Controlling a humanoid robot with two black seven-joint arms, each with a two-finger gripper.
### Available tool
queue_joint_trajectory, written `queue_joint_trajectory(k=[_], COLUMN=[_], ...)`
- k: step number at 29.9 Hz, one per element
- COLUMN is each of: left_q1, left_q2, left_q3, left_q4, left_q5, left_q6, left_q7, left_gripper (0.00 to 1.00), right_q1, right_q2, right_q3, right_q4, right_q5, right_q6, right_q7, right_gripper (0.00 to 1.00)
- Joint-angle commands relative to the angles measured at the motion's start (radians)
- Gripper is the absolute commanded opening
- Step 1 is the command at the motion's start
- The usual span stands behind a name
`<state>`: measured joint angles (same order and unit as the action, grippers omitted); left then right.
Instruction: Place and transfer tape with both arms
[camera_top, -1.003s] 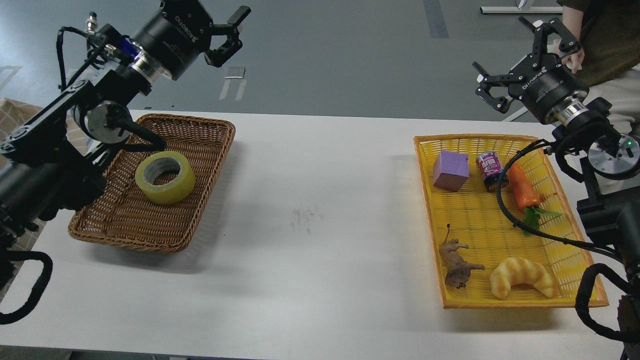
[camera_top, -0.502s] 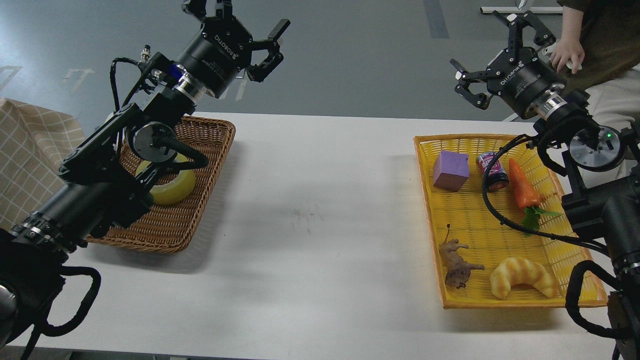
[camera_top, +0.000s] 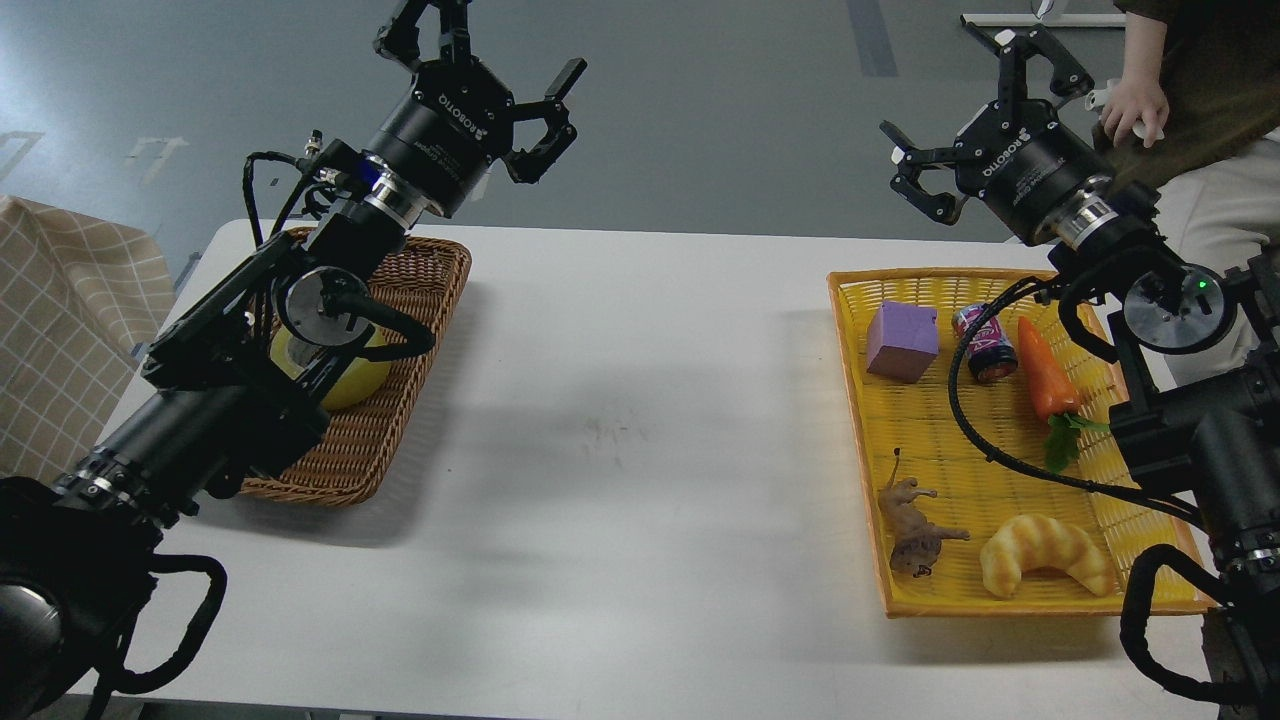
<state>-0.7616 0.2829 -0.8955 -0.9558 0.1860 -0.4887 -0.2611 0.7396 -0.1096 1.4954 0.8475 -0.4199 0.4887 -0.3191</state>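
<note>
The yellow tape roll (camera_top: 362, 378) lies in the brown wicker basket (camera_top: 400, 400) at the table's left, mostly hidden behind my left arm. My left gripper (camera_top: 478, 50) is open and empty, raised high above the basket's far edge, beyond the table. My right gripper (camera_top: 975, 95) is open and empty, raised above the far end of the yellow tray (camera_top: 870, 440) at the table's right.
The yellow tray holds a purple block (camera_top: 902, 341), a small can (camera_top: 984, 343), a toy carrot (camera_top: 1044, 385), a toy animal (camera_top: 915, 530) and a croissant toy (camera_top: 1045, 555). A person's hand (camera_top: 1130, 105) is at the top right. A checkered cloth (camera_top: 60, 330) lies at left.
My left arm has swung in to the right over the basket, covering most of the tape. My right gripper has moved up and left. Both stay open.
</note>
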Motion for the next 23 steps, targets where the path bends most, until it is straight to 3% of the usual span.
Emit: queue_joint_trajectory(k=[1, 23], left_q1=[0.002, 0.018], left_q2=[0.004, -0.016], left_q3=[0.000, -0.005], left_q4=[0.008, -0.001], left_q5=[0.001, 0.000], left_q6=[0.000, 0.000], left_q7=[0.000, 0.019], left_gripper=[0.98, 0.98], right_q1=[-0.046, -0.101], right_q2=[0.001, 0.028], right_q3=[0.005, 0.046], right_q4=[0.076, 0.084], right_q5=[0.000, 0.010], right_q6=[0.000, 0.000], right_q7=[0.002, 0.002], right_gripper=[1.00, 1.00])
